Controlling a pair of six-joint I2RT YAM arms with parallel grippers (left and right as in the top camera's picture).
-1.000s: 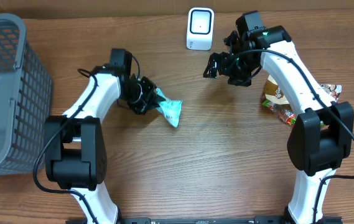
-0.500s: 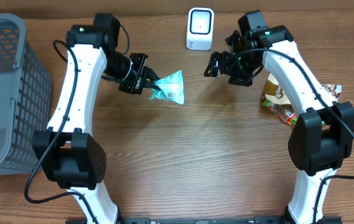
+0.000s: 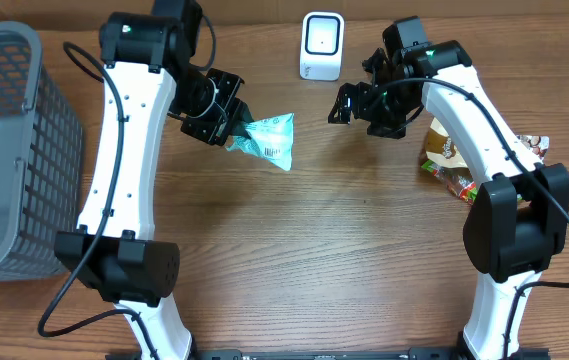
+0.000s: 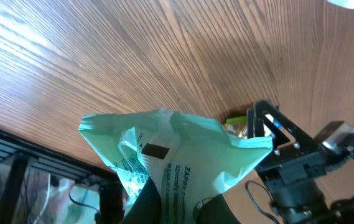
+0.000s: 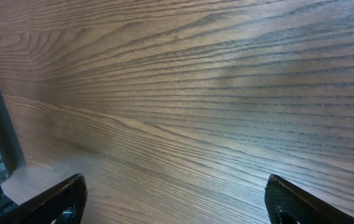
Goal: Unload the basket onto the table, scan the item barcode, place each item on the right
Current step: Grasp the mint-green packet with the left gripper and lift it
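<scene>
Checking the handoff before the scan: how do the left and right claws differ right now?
The left claw is shut on the teal packet; the right claw is open and holds nothing. The left claw hangs left of the white scanner, the right claw to its right. Both are off the table, facing each other.

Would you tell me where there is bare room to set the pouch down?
The widest bare patch of table is the middle, in front of the teal pouch in the left end effector. Crowded: the back, around the scanner and right end effector, and the right edge by the snack packets.
</scene>
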